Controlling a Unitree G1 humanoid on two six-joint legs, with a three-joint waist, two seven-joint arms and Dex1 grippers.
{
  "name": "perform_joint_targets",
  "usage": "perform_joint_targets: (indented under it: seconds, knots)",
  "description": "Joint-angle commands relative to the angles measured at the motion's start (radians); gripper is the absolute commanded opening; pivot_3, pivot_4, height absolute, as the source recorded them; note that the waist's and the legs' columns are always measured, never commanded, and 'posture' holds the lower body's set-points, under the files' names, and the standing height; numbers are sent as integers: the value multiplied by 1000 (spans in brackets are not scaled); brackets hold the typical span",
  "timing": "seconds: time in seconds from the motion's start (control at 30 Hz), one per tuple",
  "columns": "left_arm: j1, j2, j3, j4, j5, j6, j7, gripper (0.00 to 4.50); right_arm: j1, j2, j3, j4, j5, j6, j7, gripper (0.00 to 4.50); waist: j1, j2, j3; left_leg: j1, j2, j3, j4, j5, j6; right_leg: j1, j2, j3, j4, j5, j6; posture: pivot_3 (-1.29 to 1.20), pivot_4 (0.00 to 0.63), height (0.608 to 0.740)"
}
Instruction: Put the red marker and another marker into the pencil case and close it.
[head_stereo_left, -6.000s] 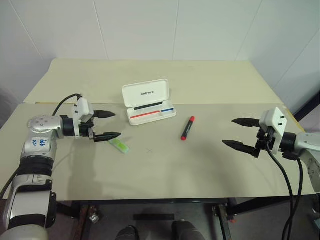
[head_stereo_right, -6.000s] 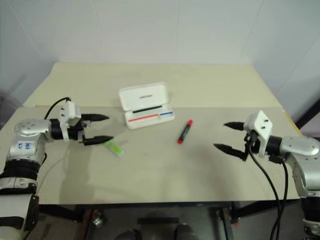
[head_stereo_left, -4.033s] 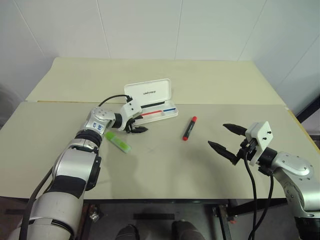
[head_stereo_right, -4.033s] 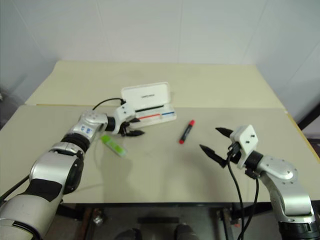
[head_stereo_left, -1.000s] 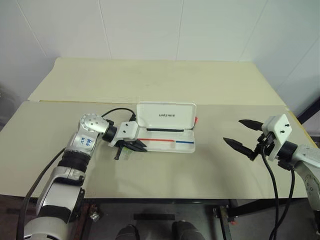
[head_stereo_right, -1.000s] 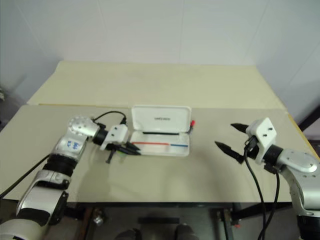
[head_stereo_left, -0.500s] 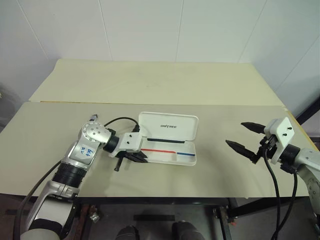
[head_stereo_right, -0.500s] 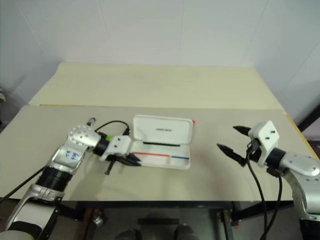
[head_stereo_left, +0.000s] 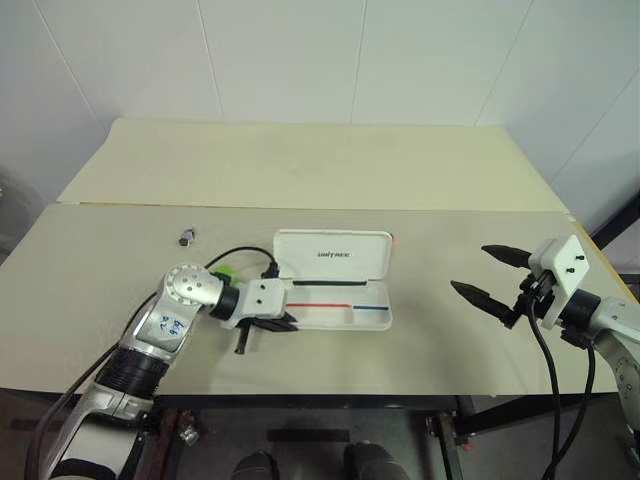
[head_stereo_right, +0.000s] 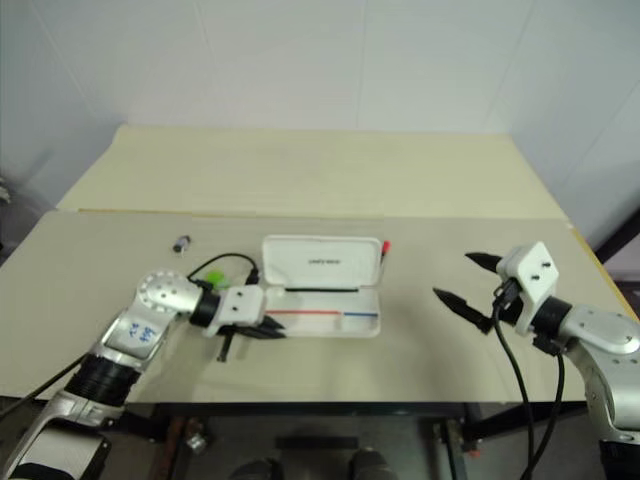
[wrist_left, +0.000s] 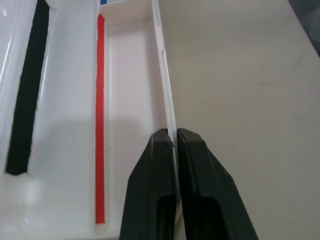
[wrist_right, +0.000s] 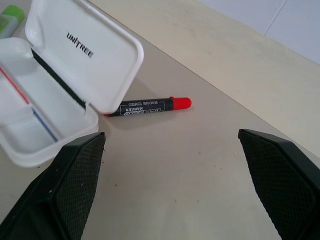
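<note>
Left gripper (head_stereo_left: 283, 323), jaws clamped on the flat white hard-plastic pencil case (head_stereo_left: 335, 280) wall, has dragged it nearer; right gripper (head_stereo_left: 487, 277) jaws wide open, markers not yet packed.

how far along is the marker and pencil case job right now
Early on. Done: the pencil case lies open, with no marker seen inside. In hand: the left gripper is shut on the case's front wall; the right gripper hangs open. Left: the red marker lies behind the lid, the green marker beyond the case; both go in, then the lid closes.

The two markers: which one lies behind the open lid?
The red marker, partly hidden behind the pencil case lid. The lime-green marker lies at the case's other end.
</note>
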Motion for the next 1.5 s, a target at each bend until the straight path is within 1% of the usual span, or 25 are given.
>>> perform_joint_targets:
  seconds: [0.03, 0.23, 0.53, 0.63, 0.73, 0.93, 1.0, 1.27, 1.5]
  knots:
    - [25, 5, -12, -76, -44, -5, -8, 44, -17, -13, -14, -20, 15, 1, 4, 4500, 0, 0, 0, 0, 0, 0, 0, 0, 0, 0, 0, 0, 0, 0, 0, 0, 150, 740]
    - [60, 23, -29, -114, -39, 13, -4, 44, -27, -9, -2, -21, 14, 5, 8, 4500, -2, 0, 0, 0, 0, 0, 0, -1, 2, 1, -1, 0, -3, 0, 0, 0, 150, 740]
    - [61, 29, -42, -94, -29, 3, 10, 44, -39, -10, 6, -14, 12, 6, 14, 4500, -13, 0, 0, 0, -1, 1, 0, -2, 3, 2, -2, 0, -4, 0, -1, 0, 150, 740]
    - [59, 27, -42, -100, -27, 22, 23, 834, -42, -9, 7, -11, 10, 5, 15, 4500, -14, 0, 0, 0, -1, 1, 0, -2, 3, 2, -2, 0, -4, 0, -1, 0, 150, 740]
    - [59, 35, -46, -113, -31, 43, 28, 1786, -46, -8, 9, -9, 8, 4, 15, 4500, -15, 0, 0, 0, -1, 1, 0, -2, 3, 2, -2, 0, -4, 0, -1, 0, 150, 740]
    - [58, 47, -42, -144, -52, 73, 27, 3833, -52, -6, 13, -5, 7, 3, 16, 4500, -15, 0, 0, 0, -1, 1, 0, -2, 3, 2, -2, 0, -4, 0, -1, 0, 150, 740]
    - [64, 55, -35, -178, -76, 105, 16, 4417, -55, -6, 15, -3, 8, 3, 17, 4500, -15, 0, 0, 0, -1, 1, 0, -2, 3, 2, -2, 0, -5, 0, -1, 0, 150, 740]
    - [86, 75, 0, -276, -182, 203, 10, 4466, -62, -4, 29, 1, 11, 6, 16, 4500, -16, 0, 0, 0, -1, 1, 0, -2, 4, 2, -2, 0, -5, -1, -2, 0, 150, 740]
    - [106, 60, 61, -349, -296, 264, 41, 4466, -78, -1, 42, 16, 8, 2, 19, 4500, -16, 0, 0, 0, -1, 1, 0, -3, 4, 2, -2, 0, -6, -1, -3, 0, 150, 740]
